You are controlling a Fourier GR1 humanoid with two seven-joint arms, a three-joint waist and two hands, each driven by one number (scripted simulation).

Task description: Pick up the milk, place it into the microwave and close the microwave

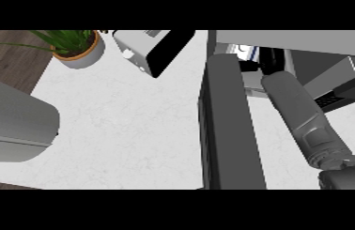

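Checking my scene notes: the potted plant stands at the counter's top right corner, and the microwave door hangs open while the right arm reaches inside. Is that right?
Not quite. The head view shows the potted plant at the counter's top left corner, not the right. The rest holds: the microwave door hangs open and the right arm reaches into the microwave.

Right forearm (302, 116) inside open microwave (229, 130)

I can't make out the right hand (272, 60) inside the microwave (277, 41) — its fingers are hidden.
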